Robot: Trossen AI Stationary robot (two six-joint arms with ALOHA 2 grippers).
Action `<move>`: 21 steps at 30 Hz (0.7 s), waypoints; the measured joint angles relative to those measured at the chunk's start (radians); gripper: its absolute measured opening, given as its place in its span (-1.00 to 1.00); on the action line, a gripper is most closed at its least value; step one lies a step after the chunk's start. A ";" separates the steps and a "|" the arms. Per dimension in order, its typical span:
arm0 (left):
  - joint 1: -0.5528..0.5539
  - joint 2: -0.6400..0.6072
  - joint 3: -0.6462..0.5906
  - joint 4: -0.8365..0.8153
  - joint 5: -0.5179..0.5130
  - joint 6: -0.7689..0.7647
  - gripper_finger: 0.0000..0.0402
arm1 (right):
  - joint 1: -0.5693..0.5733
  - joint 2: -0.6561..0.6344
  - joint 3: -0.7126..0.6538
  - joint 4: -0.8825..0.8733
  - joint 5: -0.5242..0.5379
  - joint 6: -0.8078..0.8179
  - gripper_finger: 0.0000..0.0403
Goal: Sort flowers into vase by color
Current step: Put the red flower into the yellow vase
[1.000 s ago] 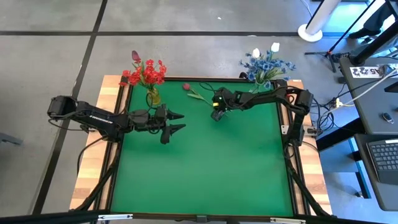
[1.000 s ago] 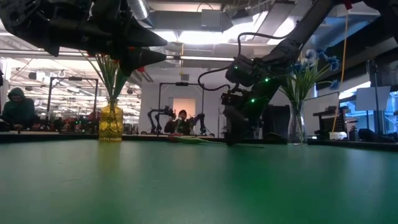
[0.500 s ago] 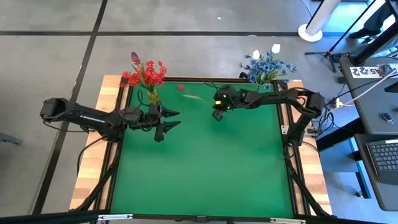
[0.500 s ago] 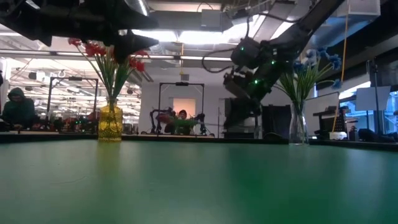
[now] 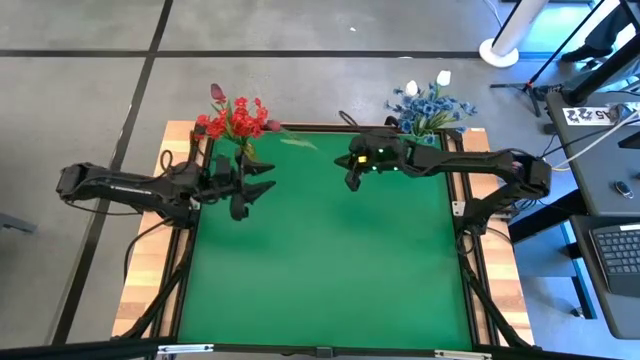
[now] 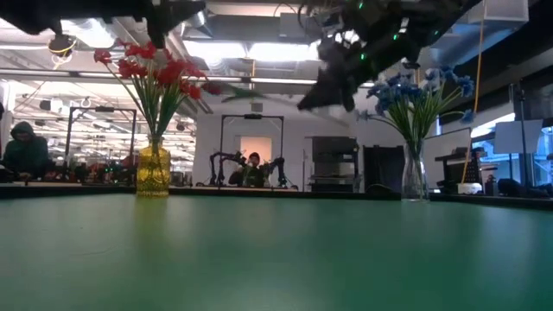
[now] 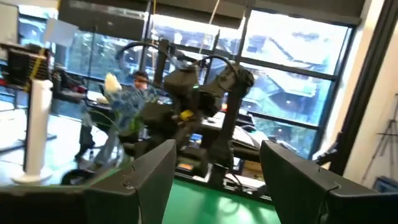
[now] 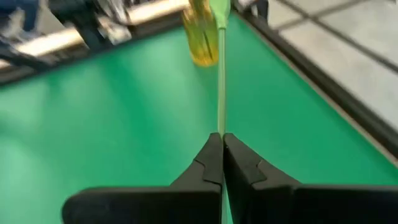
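Observation:
My right gripper (image 5: 346, 165) is shut on a long green stem with a red-pink tulip bud (image 5: 272, 127), held high over the far part of the green table (image 5: 320, 260). The bud hangs beside the red flowers (image 5: 232, 120) that stand in the yellow vase (image 6: 154, 170). Blue and white flowers (image 5: 430, 104) stand in a clear vase (image 6: 413, 177) at the far right. My left gripper (image 5: 262, 182) is open with nothing in it, raised near the yellow vase on its near side. My right gripper pinches the tulip's green stem (image 8: 221, 127) between its two fingertips, near the end away from the bud. The fingers come from the table's right, slanting down, roughly along the stem. The flower is lifted clear, nearly level, its bud (image 6: 212, 88) toward the red flowers.
The table's wooden border (image 5: 175, 150) and black frame run around the green mat. Much of the mat's near half lies bare. Beyond the table a person (image 6: 19, 147) sits at the left and other robot arms (image 6: 251, 164) stand in the room.
My right gripper has risen from the mat and gone toward the table's left, lifting the tulip clear; its bud has swung over to the red flowers. My left gripper has risen and drawn back toward the table's left edge, staying open.

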 joint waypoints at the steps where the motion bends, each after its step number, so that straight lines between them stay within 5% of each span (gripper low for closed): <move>1: 0.000 -0.023 0.009 -0.028 -0.007 0.012 0.14 | 0.006 -0.017 0.000 0.011 0.000 0.000 -1.00; 10: 0.000 -0.074 0.040 -0.123 -0.043 0.034 0.14 | 0.057 -0.106 0.001 0.185 -0.040 0.000 -1.00; 21: 0.030 0.101 0.040 0.094 -0.112 0.031 0.14 | 0.128 -0.106 0.001 0.350 -0.061 -0.004 -1.00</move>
